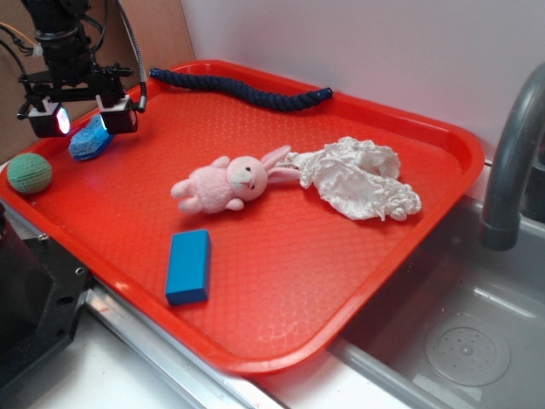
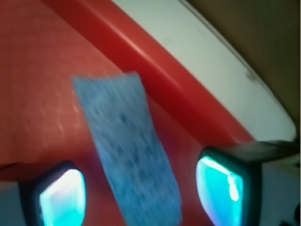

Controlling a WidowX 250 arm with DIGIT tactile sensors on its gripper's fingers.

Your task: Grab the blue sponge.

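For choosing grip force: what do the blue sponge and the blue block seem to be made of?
Blue sponge: apparently soft foam, matte, with dark pores speckling its surface. Blue block: seemingly rigid plastic or painted wood, smooth, with sharp straight edges and even colour; which one is unclear.

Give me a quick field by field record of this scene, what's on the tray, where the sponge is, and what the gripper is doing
surface: red tray beside a sink
target: blue sponge, far left part of the tray, between the fingers in the wrist view
gripper: open, above the sponge, jaws either side, not closed on it
contact: no pad touches the sponge
other items: green ball, blue block, pink bunny, white cloth, dark blue rope
task state: sponge not yet grabbed
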